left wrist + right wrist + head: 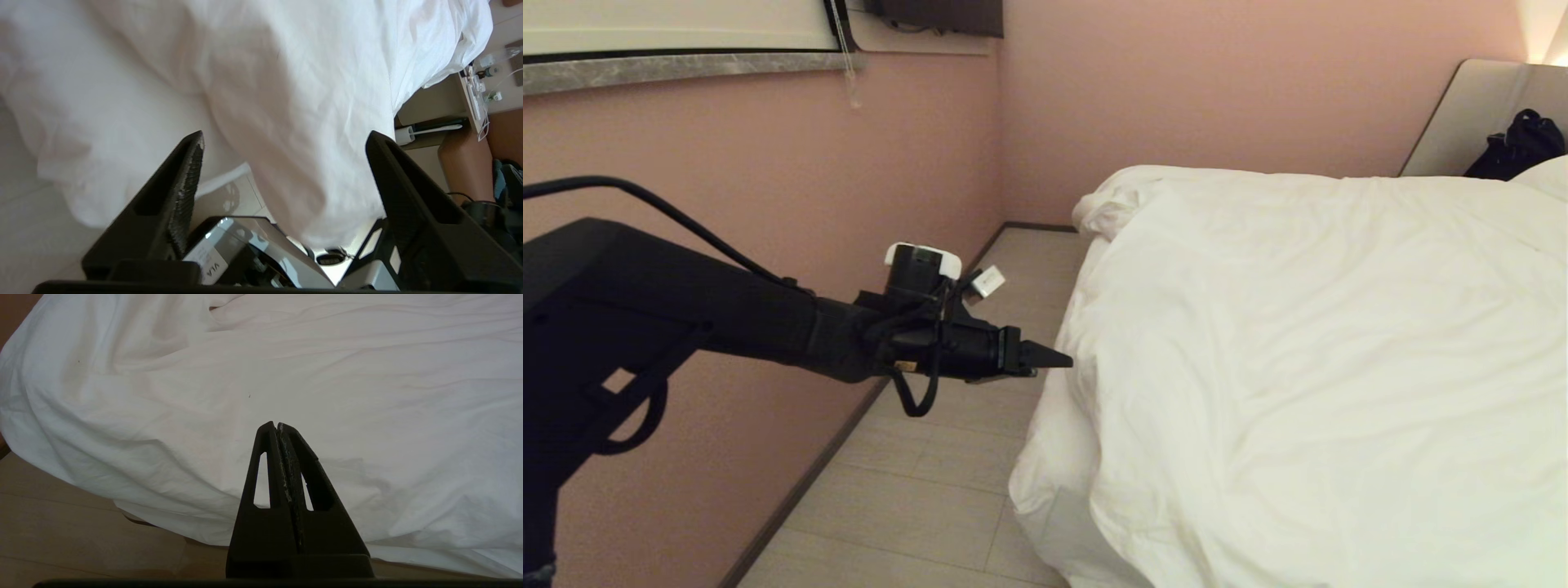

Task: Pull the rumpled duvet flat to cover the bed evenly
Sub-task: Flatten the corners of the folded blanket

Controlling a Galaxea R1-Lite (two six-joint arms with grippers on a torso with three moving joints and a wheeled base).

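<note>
1. my left gripper (pixel 1045 358) sits at the duvet (pixel 1307 367)'s left edge, fingers (pixel 184 183) apart, holding nothing.
2. right gripper (pixel 278 428) pressed together, empty.
3. duvet drapes over the bed's left side; a shallow pinch could slip off.

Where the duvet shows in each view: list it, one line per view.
Head view: the duvet fills the right half, its side edge hanging beside the left gripper.
Left wrist view: the duvet spreads ahead of the open fingers.
Right wrist view: the duvet lies beyond the shut right gripper.
Shared landmark: the floor under its hanging edge.
</note>
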